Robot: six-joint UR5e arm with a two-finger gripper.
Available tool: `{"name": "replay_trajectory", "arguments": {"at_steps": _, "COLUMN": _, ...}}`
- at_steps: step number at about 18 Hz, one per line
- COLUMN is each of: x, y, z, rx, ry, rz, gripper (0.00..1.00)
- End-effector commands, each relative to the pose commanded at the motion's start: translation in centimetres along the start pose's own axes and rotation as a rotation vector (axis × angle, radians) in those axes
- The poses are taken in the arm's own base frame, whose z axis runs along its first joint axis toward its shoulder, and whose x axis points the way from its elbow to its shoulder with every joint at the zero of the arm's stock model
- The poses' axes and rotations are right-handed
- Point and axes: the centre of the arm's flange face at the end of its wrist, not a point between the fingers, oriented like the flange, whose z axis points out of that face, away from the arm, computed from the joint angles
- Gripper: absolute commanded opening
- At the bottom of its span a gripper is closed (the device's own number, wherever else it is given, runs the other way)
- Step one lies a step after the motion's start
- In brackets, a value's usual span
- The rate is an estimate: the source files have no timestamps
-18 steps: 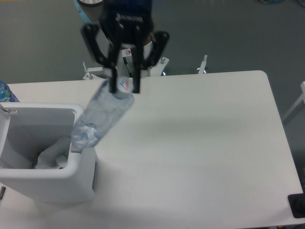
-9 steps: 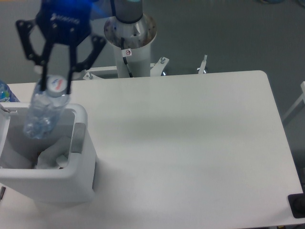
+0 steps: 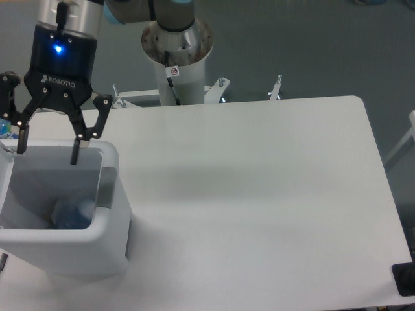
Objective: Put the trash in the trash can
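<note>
My gripper (image 3: 48, 150) hangs with its two black fingers (image 3: 76, 149) spread wide apart, holding nothing and touching nothing. The fingertips slant down over the far edge of the trash can (image 3: 107, 194), one tip near the left side of its opening and the other near the right. My wrist is tilted well off upright above them, a blue light glowing on its dark body, with the silver cuff above reaching the top of the view.

Below my fingers, down on the floor of the white bin, lies the crushed plastic bottle (image 3: 71, 214), seen as a bluish, clear shape toward the near right corner. I cannot make out the label or cap from here, and I cannot pick out the paper scrap.

The bin sits on the white table (image 3: 259, 194), which spreads off to the right of my gripper. My grey base column (image 3: 176, 55) stands behind the table's far edge, to the right of my wrist.
</note>
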Motion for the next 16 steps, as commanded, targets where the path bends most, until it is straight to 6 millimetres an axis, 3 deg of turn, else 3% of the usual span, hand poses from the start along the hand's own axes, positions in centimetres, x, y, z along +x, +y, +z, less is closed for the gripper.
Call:
{"name": "replay_trajectory", "arguments": {"at_steps": 2, "x": -2.7, "y": -0.3, "z": -0.5, "rx": 0.007, "ry": -0.093, "rz": -0.019, "gripper": 1.00}}
{"name": "replay_trajectory", "arguments": {"at_steps": 5, "x": -8.7, "y": -0.3, "z": -1.3, "rx": -0.020, "ry": -0.354, "rz": 0.013, "gripper": 1.00}}
{"name": "replay_trajectory", "arguments": {"at_steps": 8, "x": -14.5, "y": 0.9, "z": -1.4, "rx": -0.091, "ry": -0.560, "rz": 0.041, "gripper": 1.00}}
{"name": "replay_trajectory", "arguments": {"at_steps": 11, "x": -20.6, "y": 2.4, "z": -1.9, "rx": -0.176, "ry": -0.629, "rz": 0.082, "gripper": 1.00}}
{"name": "replay_trajectory", "arguments": {"at_steps": 15, "x": -25.6, "y": 5.9, "z": -2.6, "rx": -0.447, "ry": -0.708, "rz": 0.314, "gripper": 1.00}}
{"name": "replay_trajectory", "arguments": {"at_steps": 16, "x": -26.1, "y": 6.8, "z": -2.9, "rx": -0.517, "ry": -0.701, "rz": 0.378, "gripper": 1.00}}
